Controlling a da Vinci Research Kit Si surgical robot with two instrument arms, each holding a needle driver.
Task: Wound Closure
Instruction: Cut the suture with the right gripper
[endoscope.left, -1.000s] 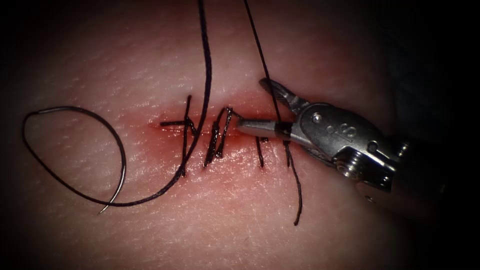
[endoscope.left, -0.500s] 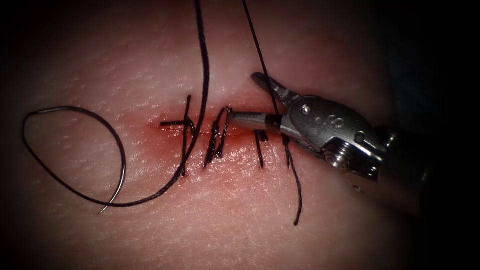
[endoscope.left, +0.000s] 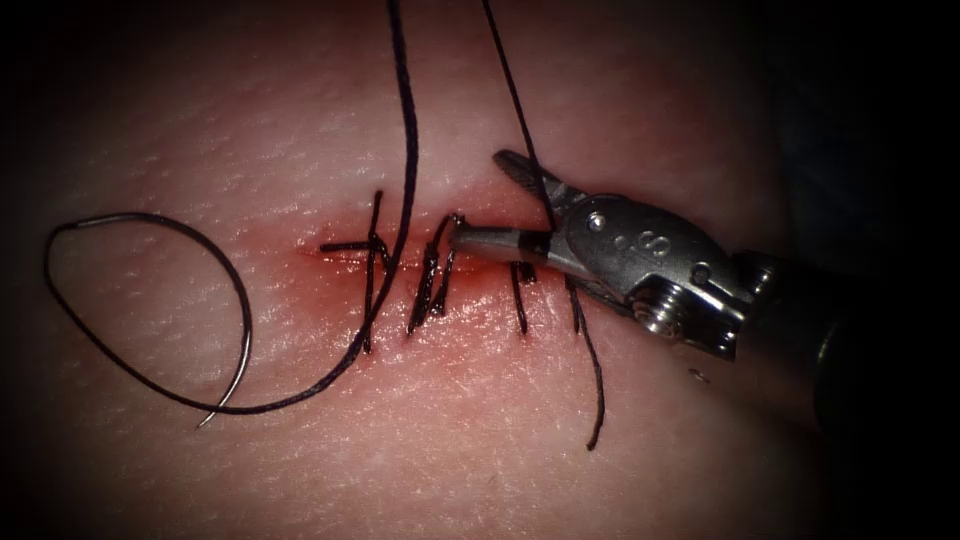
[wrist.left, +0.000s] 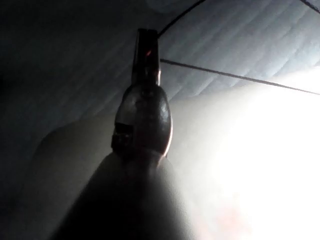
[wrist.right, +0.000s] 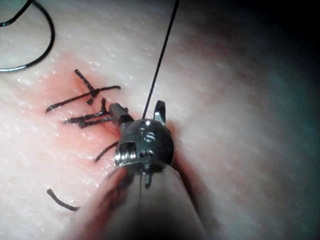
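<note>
Right gripper (endoscope.left: 490, 205) spread, empty, straddling taut thread (endoscope.left: 512, 95) above the cut (endoscope.left: 440, 262); thread axis near vertical between jaws. Needle (endoscope.left: 238, 330) free on tissue (endoscope.left: 480, 450), well left of cut. Left gripper (wrist.left: 146, 45): state indeterminate.

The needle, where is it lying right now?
In the endoscope view the needle lies free on the tissue left of the cut, held by neither tool, its point toward the picture's bottom, crossing the thread.

Black thread (endoscope.left: 405, 150), silver needle (endoscope.left: 243, 330), pink tissue (endoscope.left: 480, 440)
</note>
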